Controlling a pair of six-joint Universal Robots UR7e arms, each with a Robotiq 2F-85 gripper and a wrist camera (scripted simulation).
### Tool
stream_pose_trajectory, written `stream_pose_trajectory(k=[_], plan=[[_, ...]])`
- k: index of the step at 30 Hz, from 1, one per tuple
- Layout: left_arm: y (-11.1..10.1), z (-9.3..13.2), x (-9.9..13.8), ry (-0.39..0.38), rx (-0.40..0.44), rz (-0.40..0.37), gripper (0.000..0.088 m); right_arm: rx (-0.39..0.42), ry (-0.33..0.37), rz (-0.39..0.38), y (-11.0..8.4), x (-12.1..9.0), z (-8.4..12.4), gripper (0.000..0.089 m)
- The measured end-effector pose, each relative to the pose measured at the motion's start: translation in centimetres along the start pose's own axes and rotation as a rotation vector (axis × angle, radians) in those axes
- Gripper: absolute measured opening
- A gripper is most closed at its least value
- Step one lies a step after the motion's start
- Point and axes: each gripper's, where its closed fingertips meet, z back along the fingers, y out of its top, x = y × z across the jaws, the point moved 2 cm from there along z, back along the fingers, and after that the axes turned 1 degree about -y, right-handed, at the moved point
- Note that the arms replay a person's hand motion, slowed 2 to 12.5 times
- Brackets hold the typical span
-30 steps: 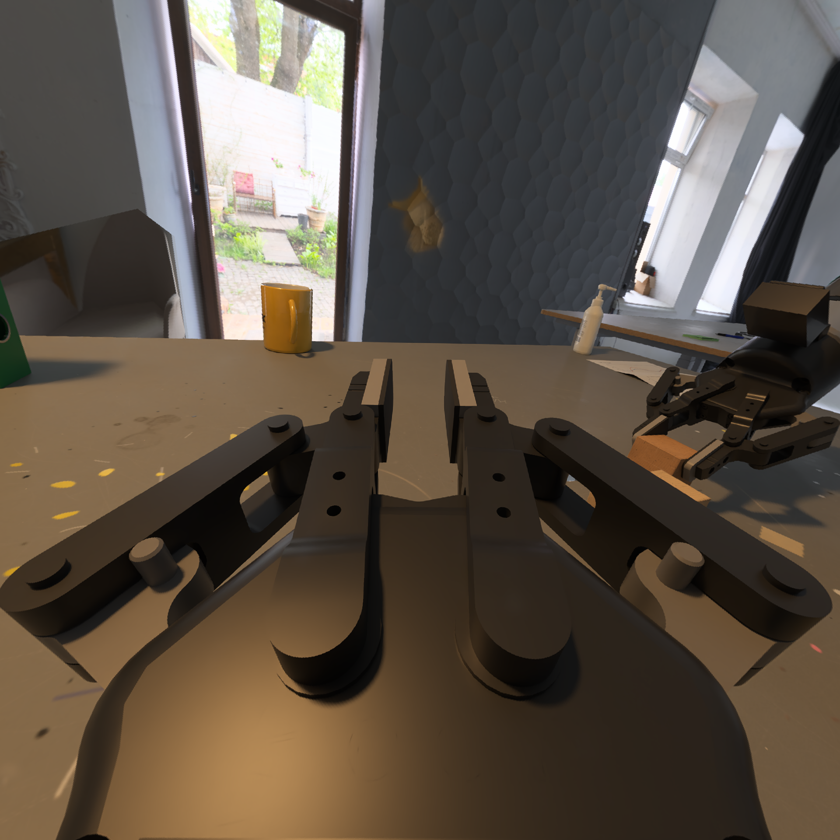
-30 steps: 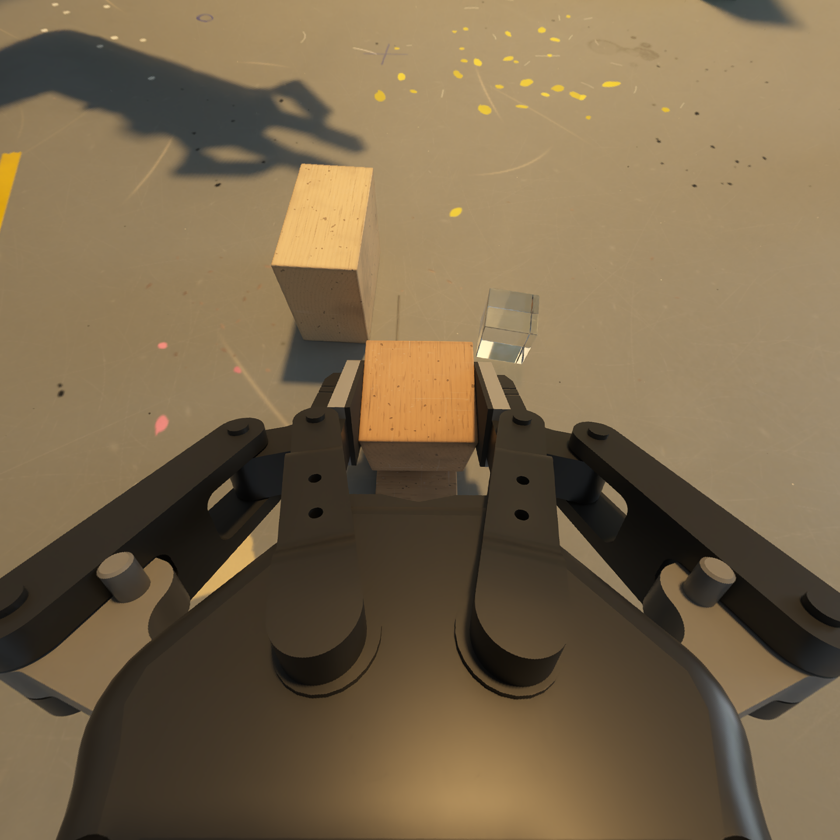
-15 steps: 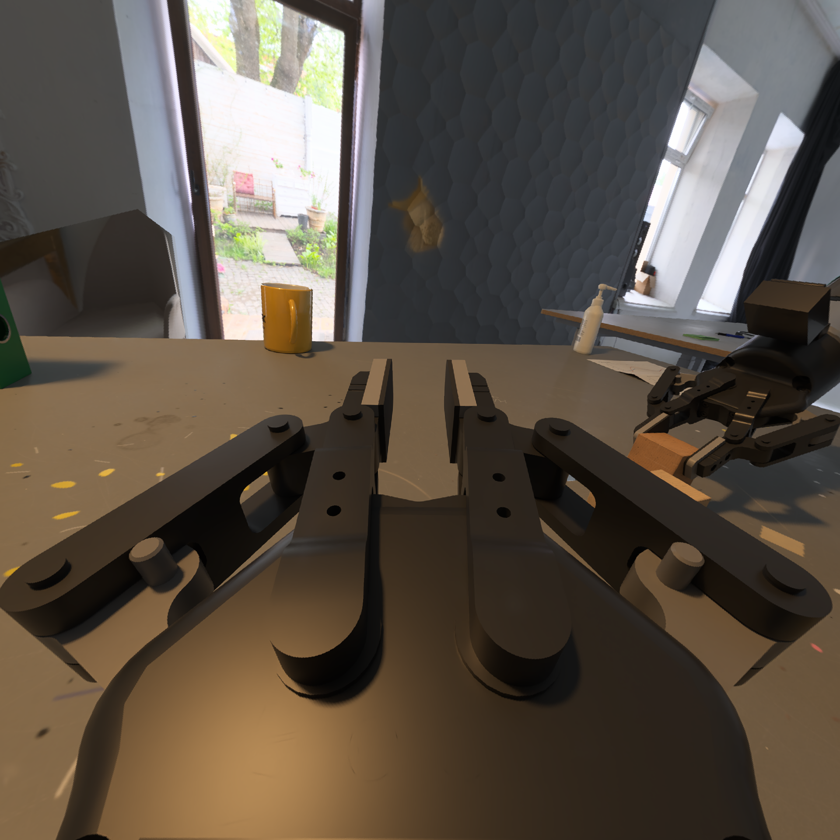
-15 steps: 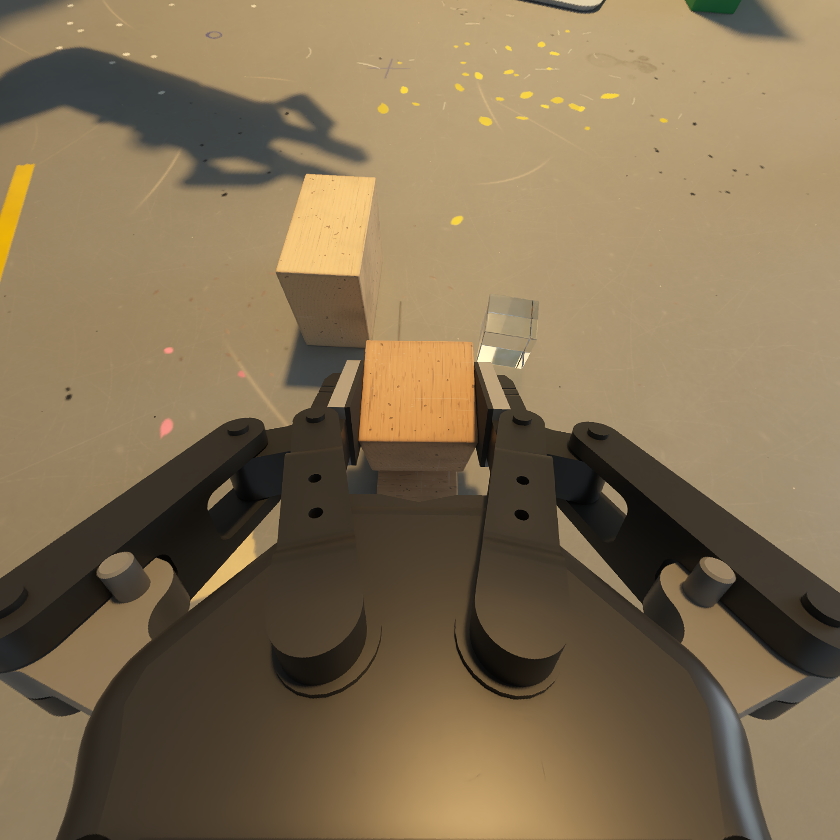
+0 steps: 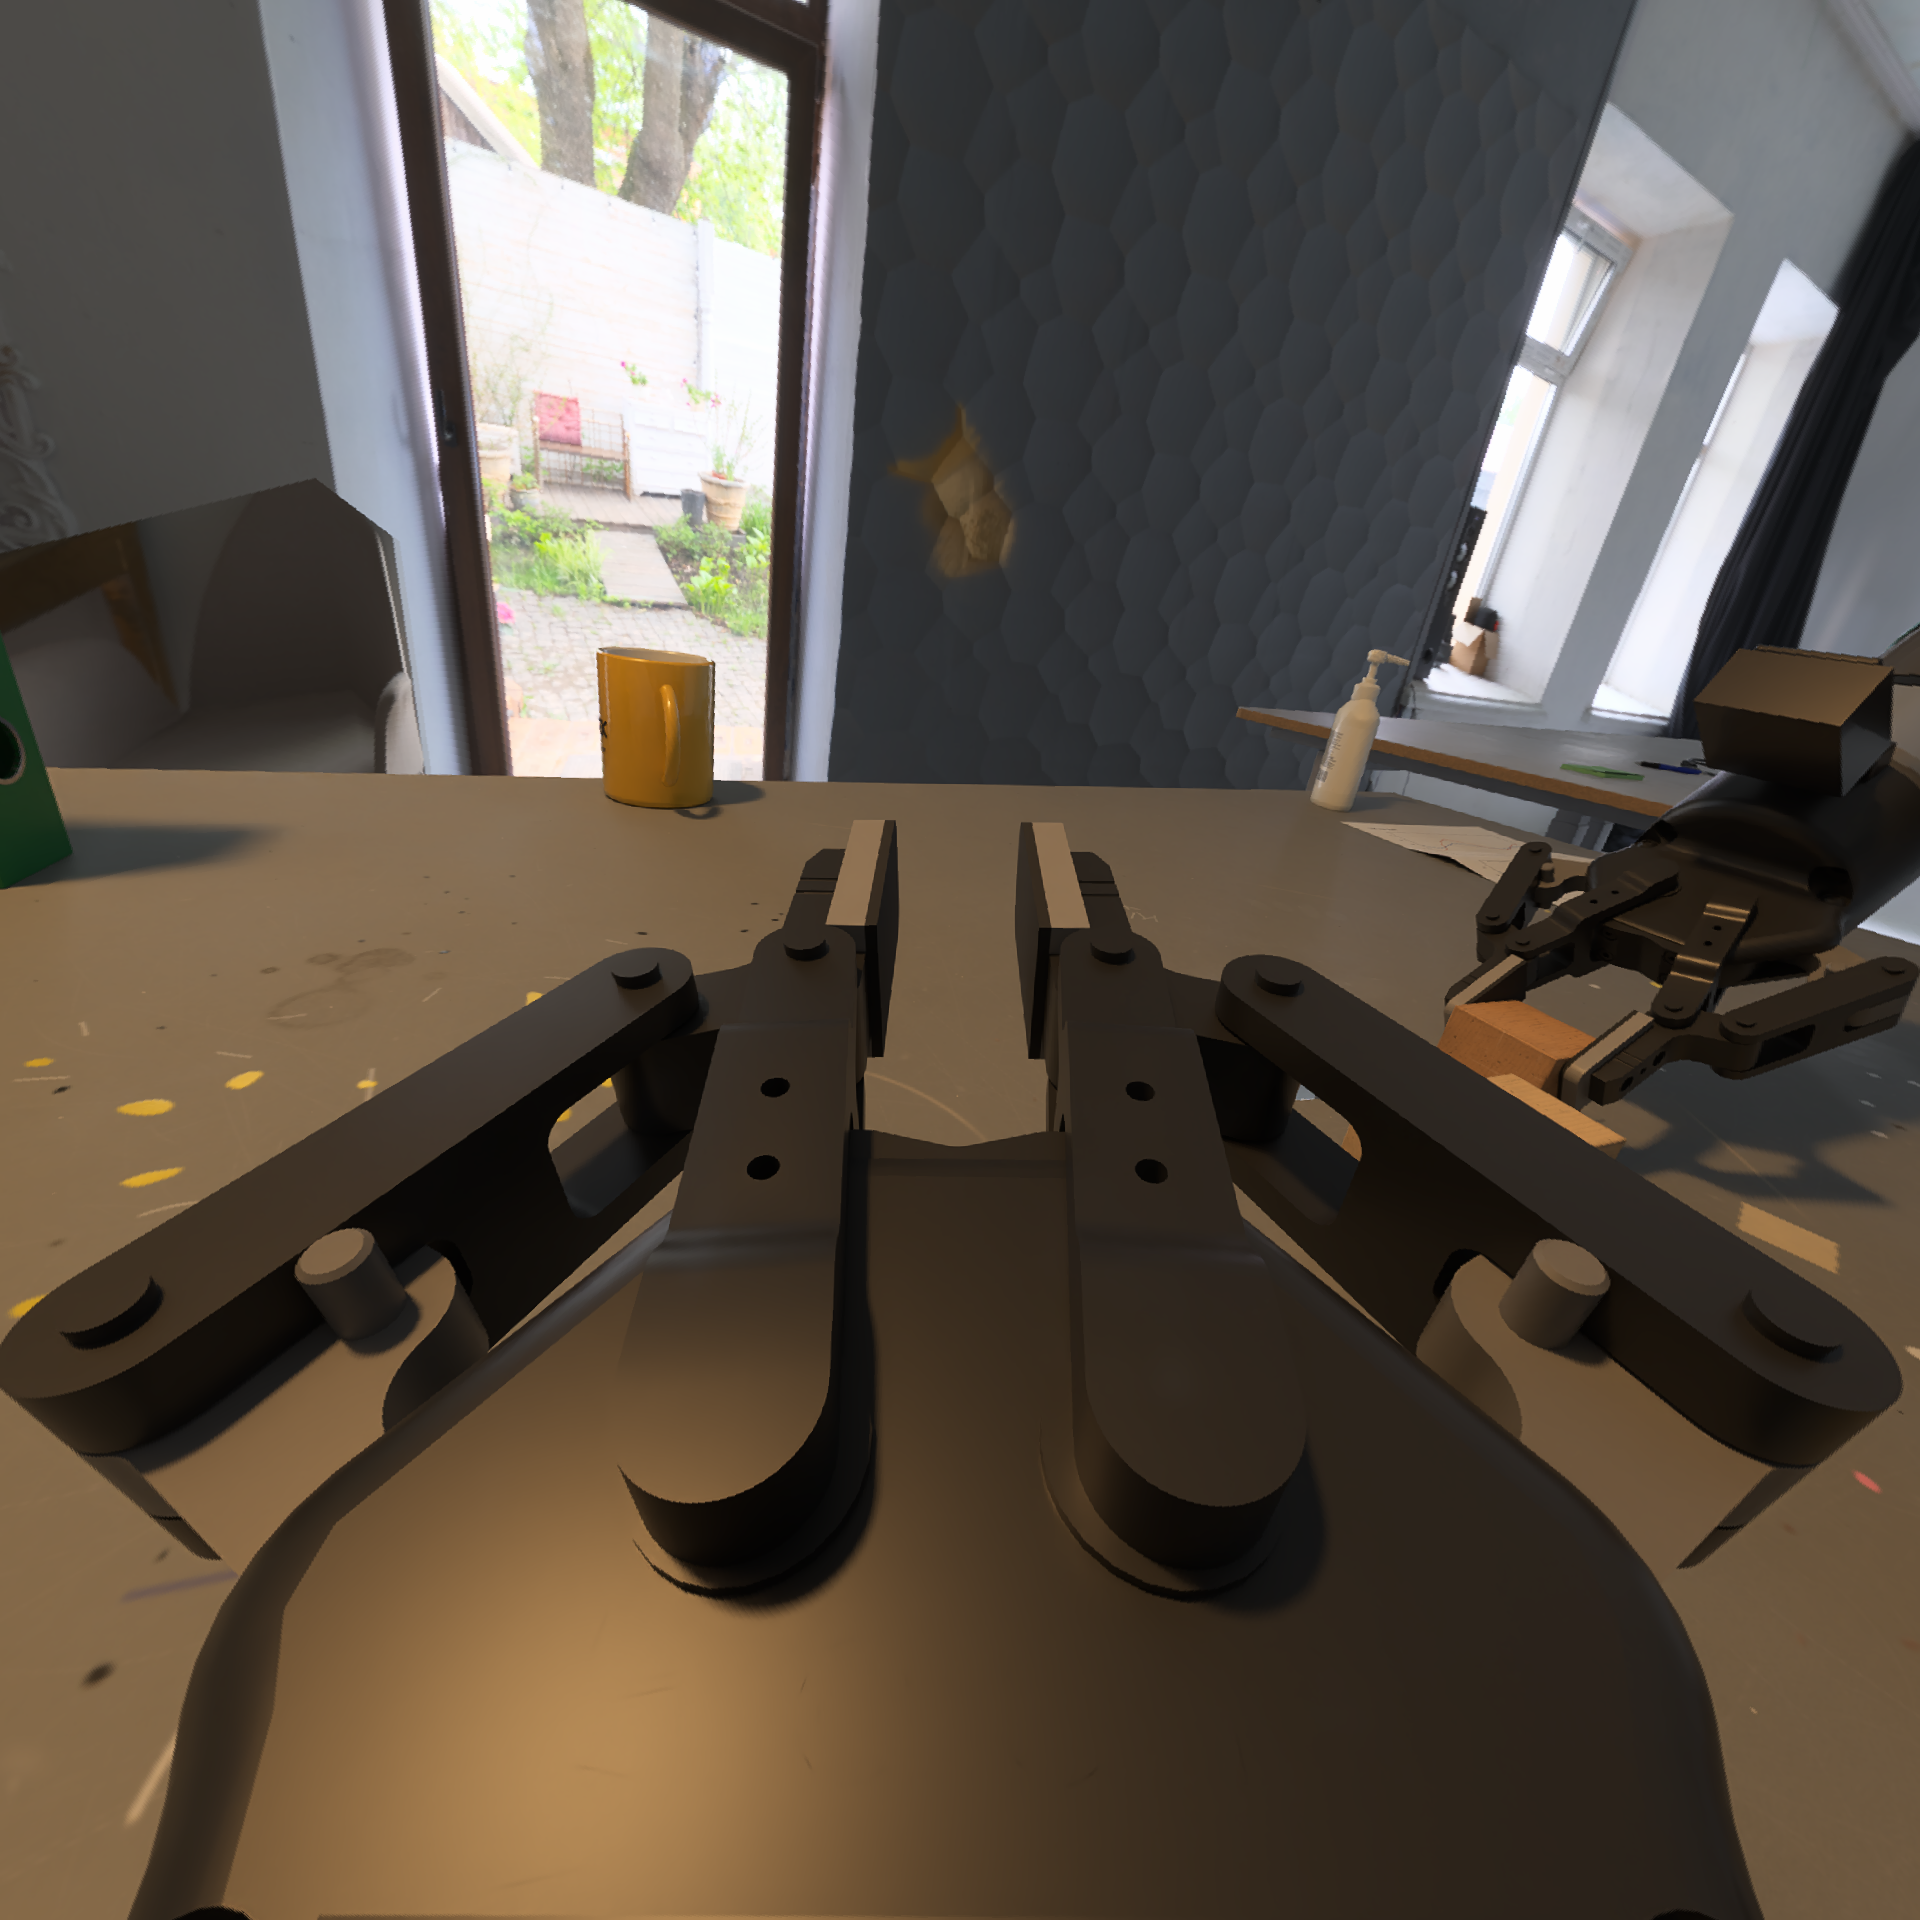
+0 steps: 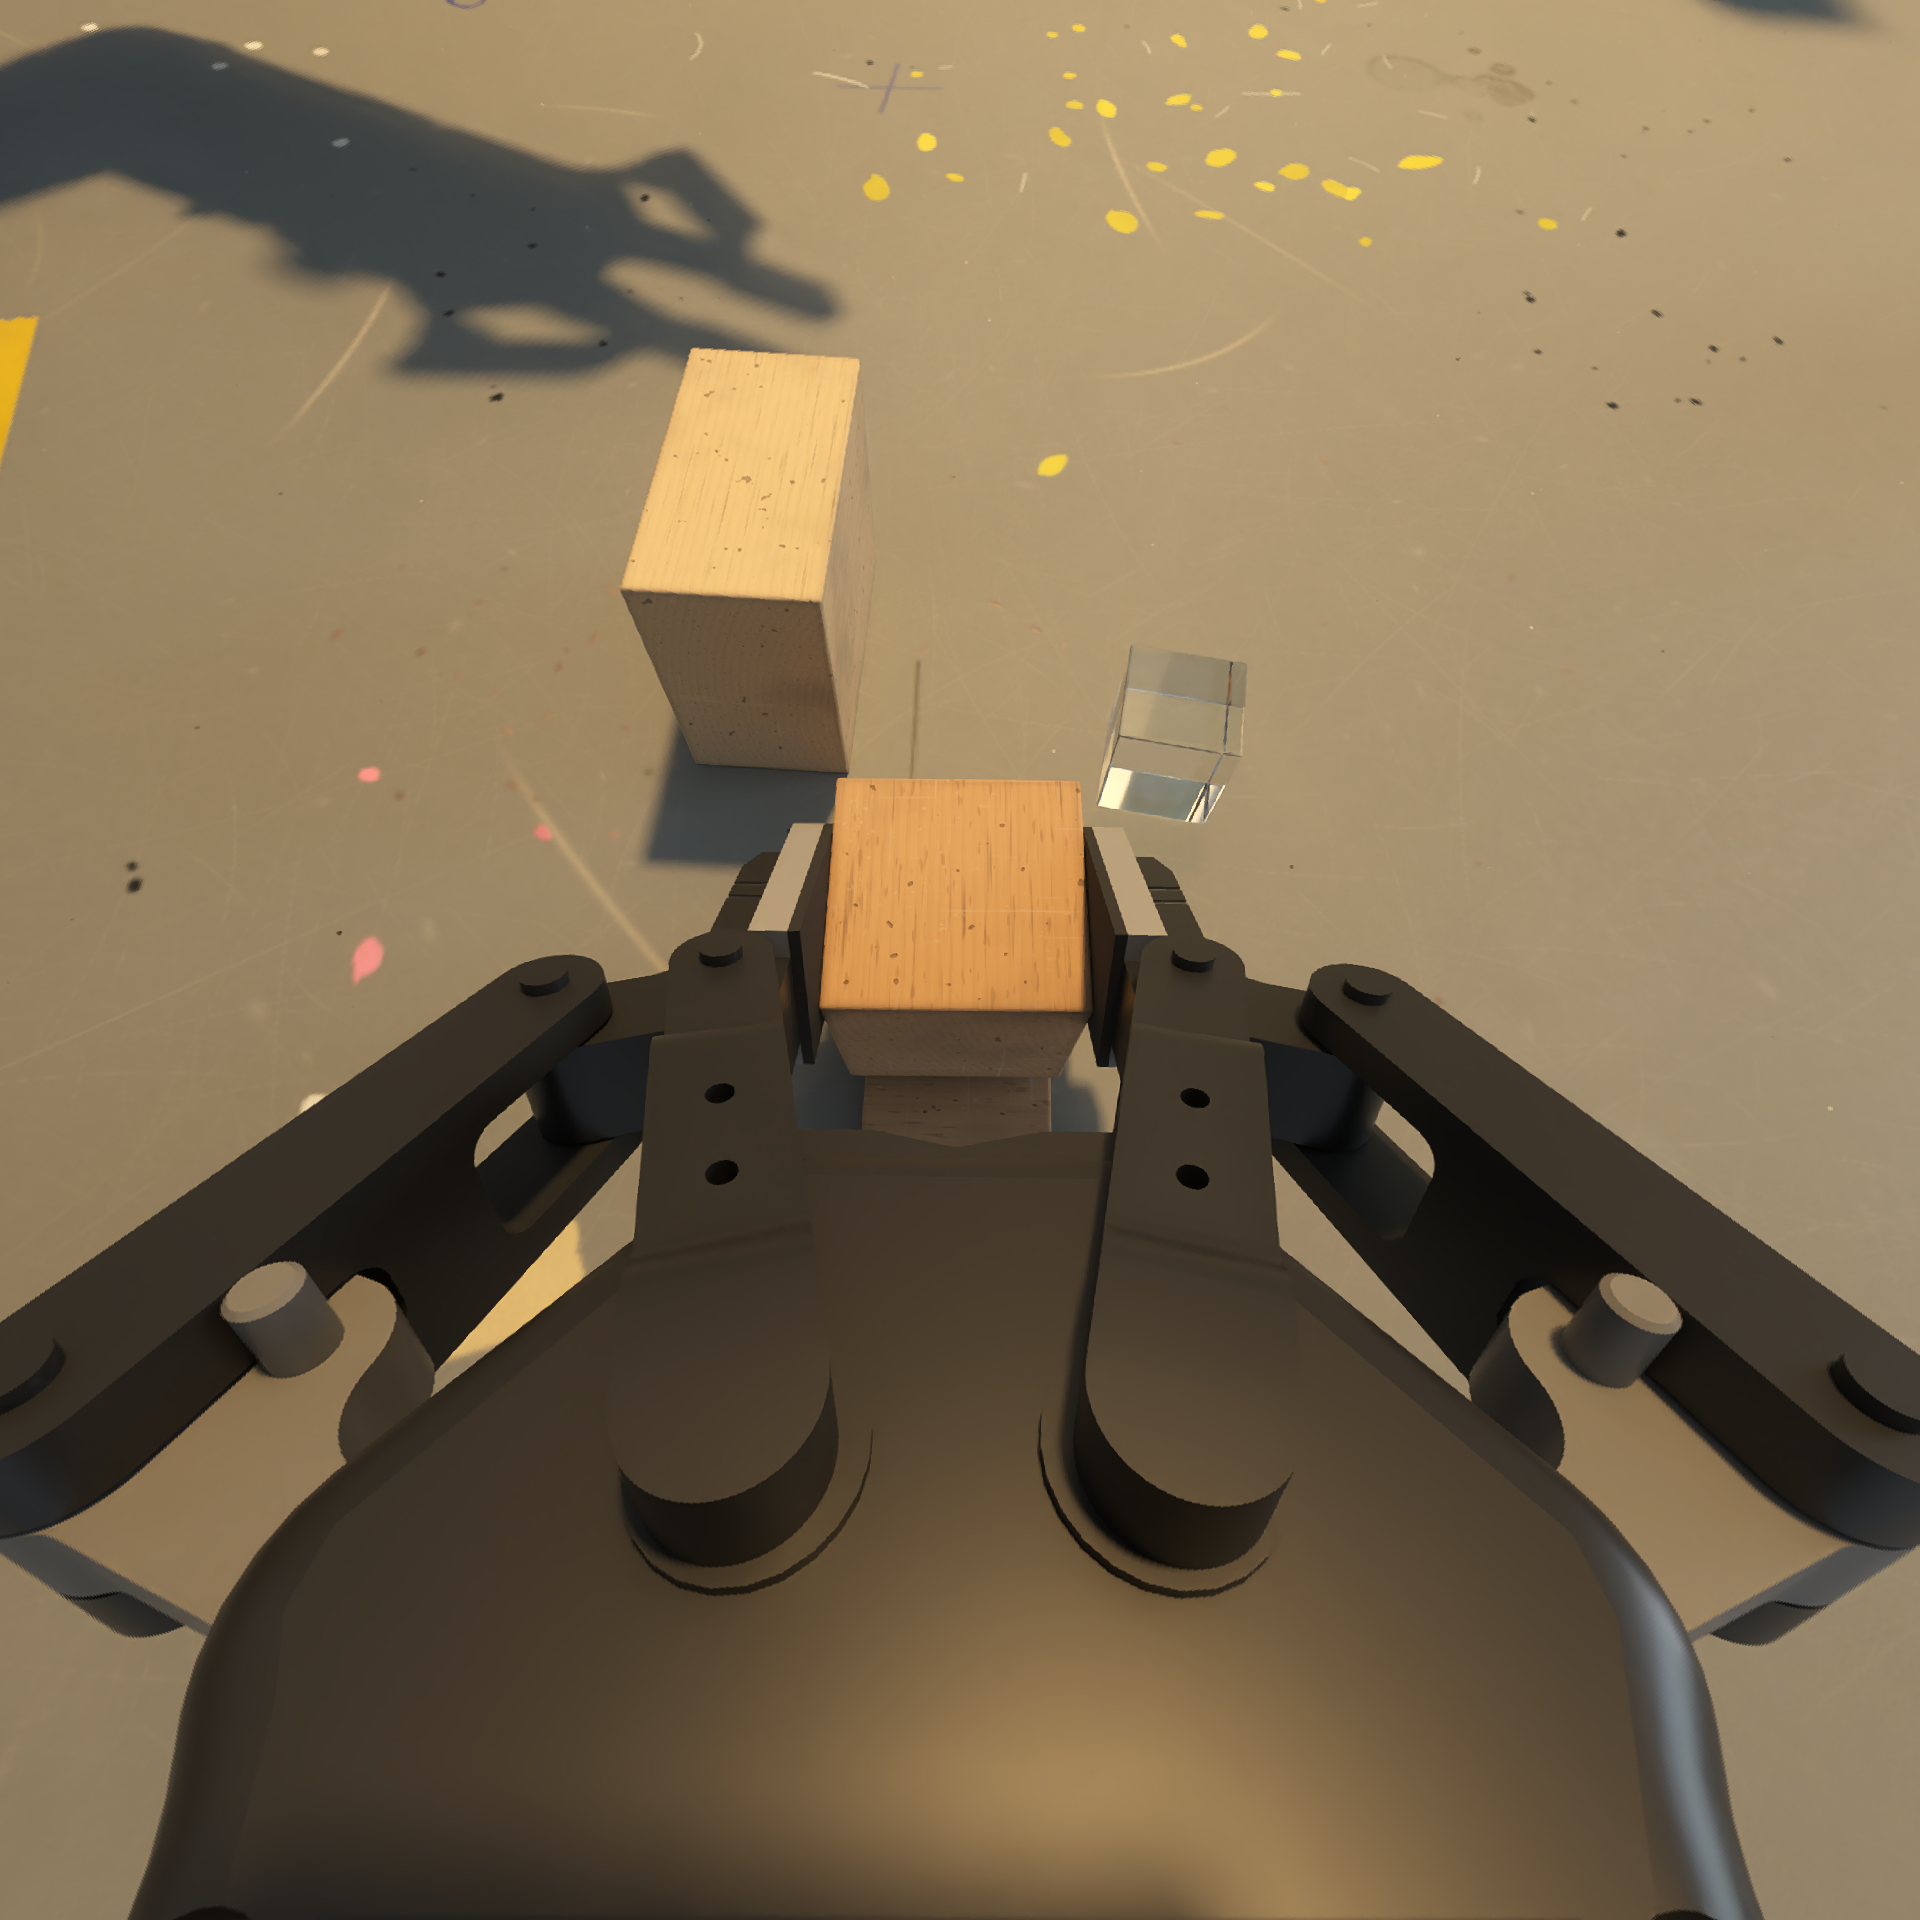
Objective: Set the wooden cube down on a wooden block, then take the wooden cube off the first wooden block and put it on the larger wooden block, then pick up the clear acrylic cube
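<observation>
Right gripper (image 6: 954, 940) pinches orange-brown wooden cube (image 6: 954, 896) — a pale wooden block (image 6: 954, 1112) beneath is mostly hidden, contact unclear. Left gripper (image 5: 956, 883) spread, empty. Clear acrylic cube (image 6: 1172, 736) sits apart.

In the right wrist view, the block (image 6: 951, 1110) under the wooden cube (image 6: 954, 899) shows only as a narrow strip at centre frame; the cube and the right claw (image 6: 954, 935) cover the rest, so whether cube and block touch cannot be told. A yellow stripe (image 6: 15, 384) is cut by the left edge. In the left wrist view, a green box (image 5: 26, 774) is cut by the left edge, and the lower block (image 5: 1558, 1112) at right is partly behind the left claw's linkage.
</observation>
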Motion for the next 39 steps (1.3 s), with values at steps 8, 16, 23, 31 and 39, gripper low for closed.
stream_pose_trajectory(k=[8, 16, 23, 31, 39], plan=[[-0.01, 0.0, 0.01, 0.0, -0.001, -0.001, 0.0209, -0.008, -0.01, -0.009, -0.11, 0.11, 0.0, 0.0401], [-0.02, -0.01, 0.0, 0.0, -0.001, 0.0, 0.0209, -0.048, -0.017, -0.009, -0.42, 0.15, -0.35, 0.0722], [-0.01, -0.01, -0.01, 0.0, -0.002, 0.0, 0.0209, -0.071, -0.019, -0.006, -0.6, 0.14, -0.59, 0.0697], [-0.02, 0.0, 0.02, 0.0, -0.001, -0.002, 0.0208, -0.058, -0.019, -0.013, -0.51, 0.2, -0.51, 0.0659], [-0.02, 0.0, 0.03, 0.0, -0.001, -0.003, 0.0208, -0.062, -0.029, -0.007, -0.47, 0.24, -0.62, 0.0407]])
